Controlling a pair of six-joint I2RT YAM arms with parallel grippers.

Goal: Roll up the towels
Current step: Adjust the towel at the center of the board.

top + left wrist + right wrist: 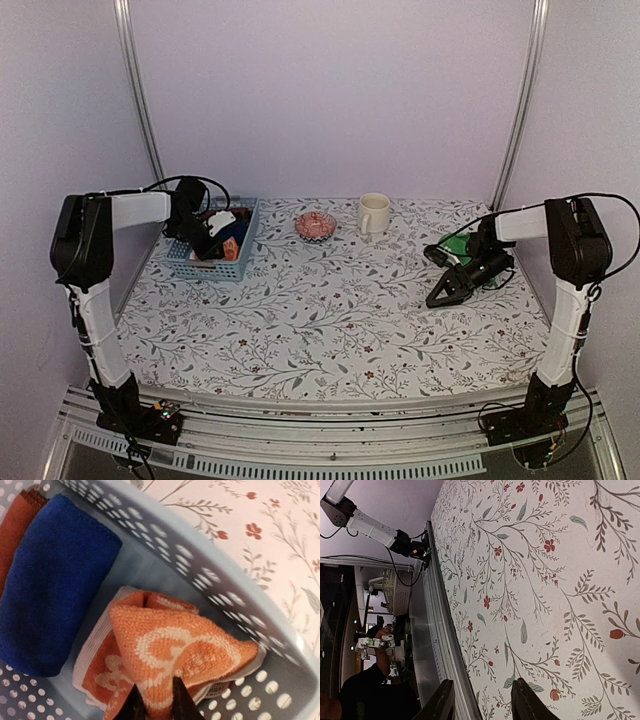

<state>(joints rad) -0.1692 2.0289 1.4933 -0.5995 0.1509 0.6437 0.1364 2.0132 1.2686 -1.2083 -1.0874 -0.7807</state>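
**A:** Two towels to roll. Where are they?

**B:** The orange towel (175,650) lies folded in the pale blue basket (225,580), at ten o'clock on the bench (330,320). The green towel (462,246) lies at three o'clock, just behind the right pincer (482,682).

**A:** Why is the left pincer down in the basket?

**B:** The left pincer (156,685) is pinching a raised fold of the orange towel. I'd judge it means to lift the towel onto open bench. There's no room to roll it in there, next to the blue cloth roll (55,580) and the dark red cloth roll (15,525).

**A:** And the right one?

**B:** Its fingers are spread and hold nothing, low over bare covering. It is probably parked until the towel arrives.

**A:** What about the surface and the room?

**B:** The bench has a white covering printed with grey sprigs and small red flowers. It looks flat enough for rolling. A cream cup (373,212) and a pink bowl (315,225) stand near twelve o'clock, well apart from both towels. The walls (330,100) are pale lilac, with a metal upright (140,100) in each back corner.
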